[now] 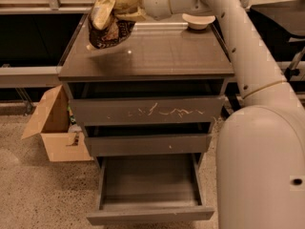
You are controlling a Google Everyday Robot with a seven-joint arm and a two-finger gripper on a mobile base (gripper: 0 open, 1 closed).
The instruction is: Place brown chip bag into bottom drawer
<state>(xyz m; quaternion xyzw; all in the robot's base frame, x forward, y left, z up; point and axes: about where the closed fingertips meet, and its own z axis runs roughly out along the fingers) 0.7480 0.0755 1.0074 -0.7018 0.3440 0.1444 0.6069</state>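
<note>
The brown chip bag (110, 26), dark brown and patterned, hangs just above the back left of the cabinet top (157, 56). My gripper (127, 7) is shut on the bag's upper right part and reaches in from the right. The bottom drawer (149, 187) is pulled open at the foot of the cabinet, and its inside shows nothing in it. The bag is well above and behind the drawer.
A shallow cream bowl (198, 21) sits at the back right of the cabinet top. The white-scratched top drawer (147, 111) and the middle drawer (147, 144) are slightly open. An open cardboard box (53, 128) stands on the floor to the left. My arm's body (262, 166) fills the right.
</note>
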